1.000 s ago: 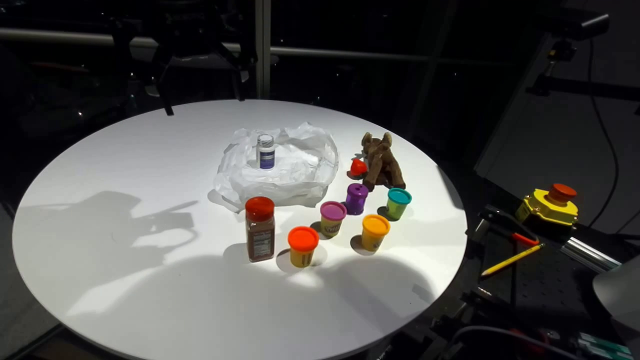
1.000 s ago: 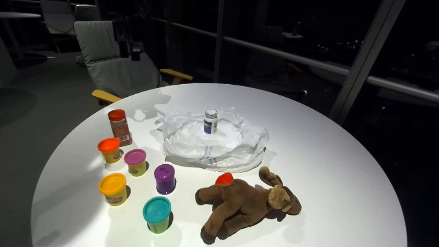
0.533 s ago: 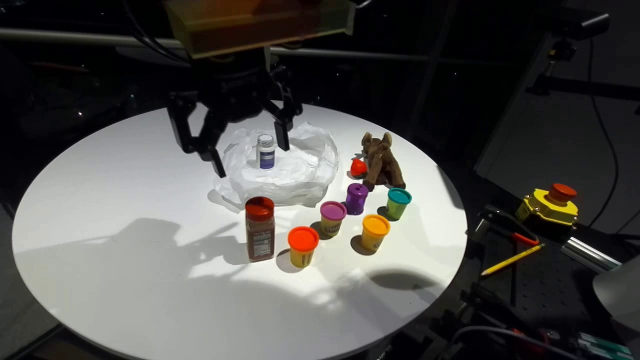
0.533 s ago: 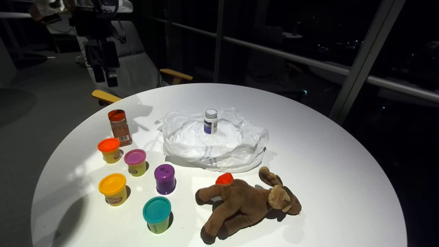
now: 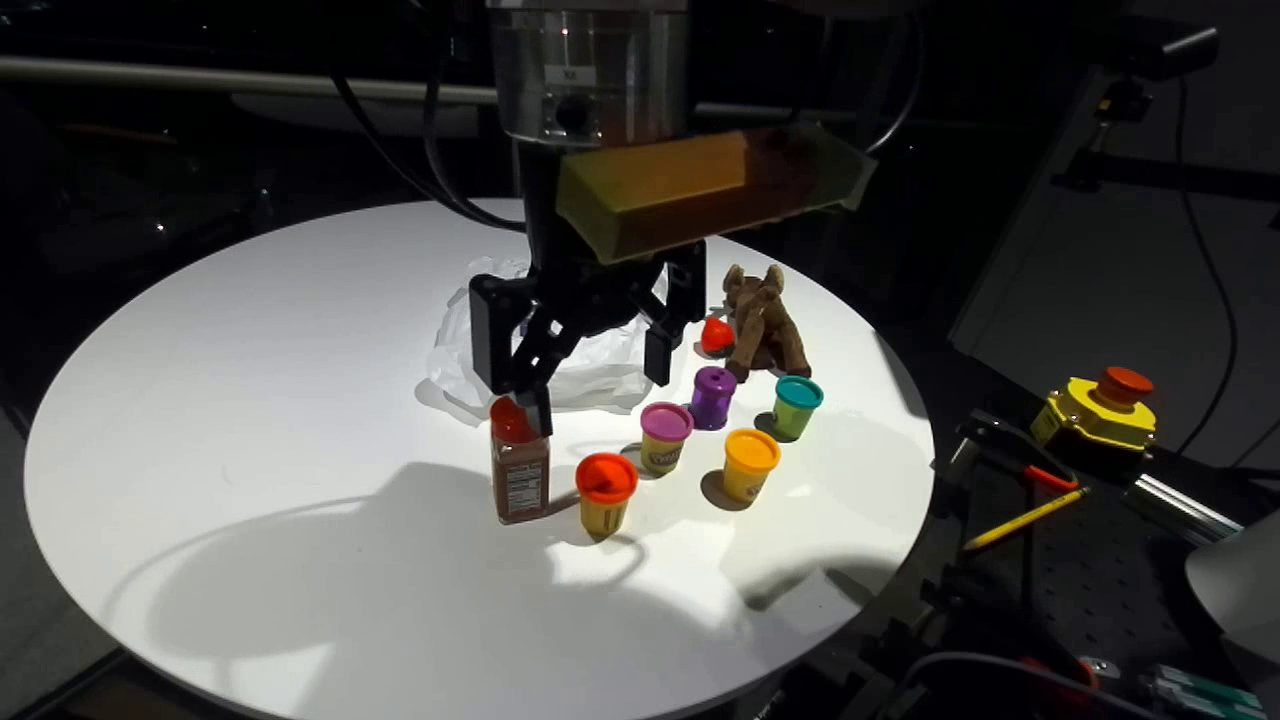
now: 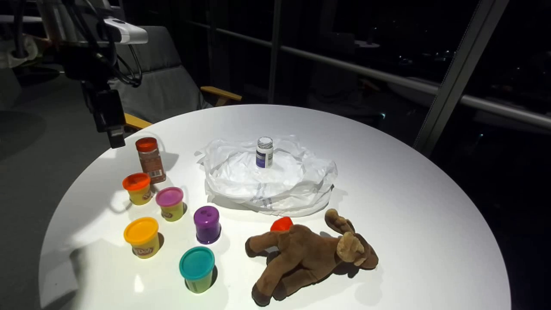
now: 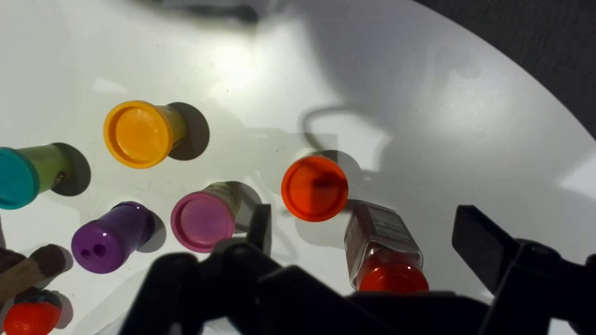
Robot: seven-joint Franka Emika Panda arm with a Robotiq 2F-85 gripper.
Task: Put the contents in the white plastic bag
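Presently, on the round surface [image 6: 413,185] spreads a wrinkled, translucent bag [image 6: 297,191], while the claw [image 5: 600,388] hangs, fingers apart, near the brown-filled, red-lidded jar [image 5: 523,480] outside the bag, and a small white bottle [image 6: 264,155] stands upright within its raised rim.

The wrist [image 5: 600,80] points downward, its black jaws spread wide.

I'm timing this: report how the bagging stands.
Looks done: white bottle, upright on the white plastic bag, within its folds. In hand: nothing; the open gripper hangs near the red-lidded jar. Left: that jar, five cups and toy animal, outside the bag.
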